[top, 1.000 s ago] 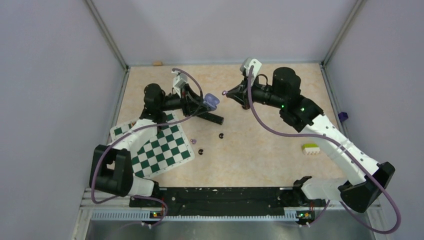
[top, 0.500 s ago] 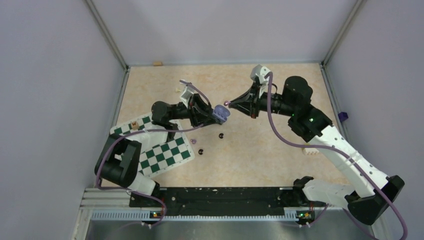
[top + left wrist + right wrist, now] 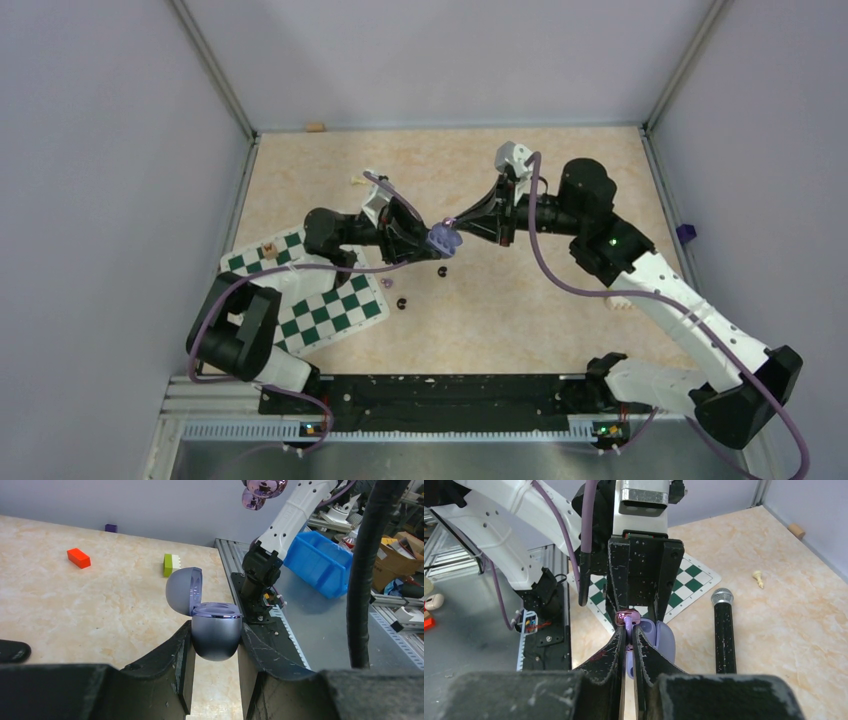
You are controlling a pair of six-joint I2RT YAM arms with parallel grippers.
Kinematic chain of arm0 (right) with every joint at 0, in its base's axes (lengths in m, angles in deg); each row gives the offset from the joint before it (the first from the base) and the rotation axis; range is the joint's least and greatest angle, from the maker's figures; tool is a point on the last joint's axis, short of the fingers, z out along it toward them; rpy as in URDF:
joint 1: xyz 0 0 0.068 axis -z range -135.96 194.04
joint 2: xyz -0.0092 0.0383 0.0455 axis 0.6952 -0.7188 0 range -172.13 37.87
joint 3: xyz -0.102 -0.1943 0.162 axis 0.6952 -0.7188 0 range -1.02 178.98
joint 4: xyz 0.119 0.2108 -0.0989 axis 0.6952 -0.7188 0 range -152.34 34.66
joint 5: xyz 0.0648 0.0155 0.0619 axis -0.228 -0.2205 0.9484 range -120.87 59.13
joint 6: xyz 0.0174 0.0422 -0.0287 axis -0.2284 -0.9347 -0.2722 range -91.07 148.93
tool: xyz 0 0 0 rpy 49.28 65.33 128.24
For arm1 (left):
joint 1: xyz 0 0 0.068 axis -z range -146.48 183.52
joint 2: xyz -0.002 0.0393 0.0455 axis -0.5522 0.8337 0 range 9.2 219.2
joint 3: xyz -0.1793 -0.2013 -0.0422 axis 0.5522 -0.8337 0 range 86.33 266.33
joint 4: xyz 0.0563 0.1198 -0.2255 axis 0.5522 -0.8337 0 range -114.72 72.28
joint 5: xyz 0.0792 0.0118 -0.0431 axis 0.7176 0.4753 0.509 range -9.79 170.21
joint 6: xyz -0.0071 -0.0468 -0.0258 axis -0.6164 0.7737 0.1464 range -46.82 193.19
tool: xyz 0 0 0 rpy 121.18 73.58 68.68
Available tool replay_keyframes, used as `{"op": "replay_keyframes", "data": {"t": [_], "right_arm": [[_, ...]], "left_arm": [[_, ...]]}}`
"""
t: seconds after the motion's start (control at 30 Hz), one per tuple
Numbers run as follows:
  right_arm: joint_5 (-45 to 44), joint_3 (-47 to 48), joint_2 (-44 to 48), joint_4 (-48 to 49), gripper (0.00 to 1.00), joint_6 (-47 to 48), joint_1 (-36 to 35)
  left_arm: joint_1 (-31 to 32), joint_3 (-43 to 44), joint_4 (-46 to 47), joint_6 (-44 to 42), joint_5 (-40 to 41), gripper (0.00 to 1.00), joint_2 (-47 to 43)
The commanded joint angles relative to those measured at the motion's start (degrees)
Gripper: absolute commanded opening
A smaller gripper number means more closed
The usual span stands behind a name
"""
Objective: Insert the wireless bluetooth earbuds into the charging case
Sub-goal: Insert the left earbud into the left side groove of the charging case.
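Purple earbud [image 3: 628,616] sits pinched tight in my right gripper [image 3: 628,637], just above the open charging case [image 3: 216,630]. My left gripper [image 3: 215,647] squeezes that case, held up over the middle of the table [image 3: 520,320]. I should line up slowly, then push softly.

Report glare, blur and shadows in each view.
Top external: even light, soft shadows, sharp. Left wrist: bright glints on the earbud, cut off by the top edge, and on the case rim; foreground dark. Right wrist: the right hand blurs near the lens; the table behind is sharp.
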Motion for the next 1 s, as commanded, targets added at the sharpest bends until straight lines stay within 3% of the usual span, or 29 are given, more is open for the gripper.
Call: {"op": "replay_keyframes", "data": {"t": [0.0, 0.97], "right_arm": [[2.4, -0.8, -0.9, 4.1, 0.06, -0.7, 0.4], [1.7, -3.6, -5.2, 7.7, 0.07, 0.1, -2.6]], "left_arm": [[0.7, -0.3, 3.0, -1.8, -1.9, 0.0, -2.5], [0.8, 0.1, 2.9, -1.0, -2.0, 0.0, -2.9]]}}
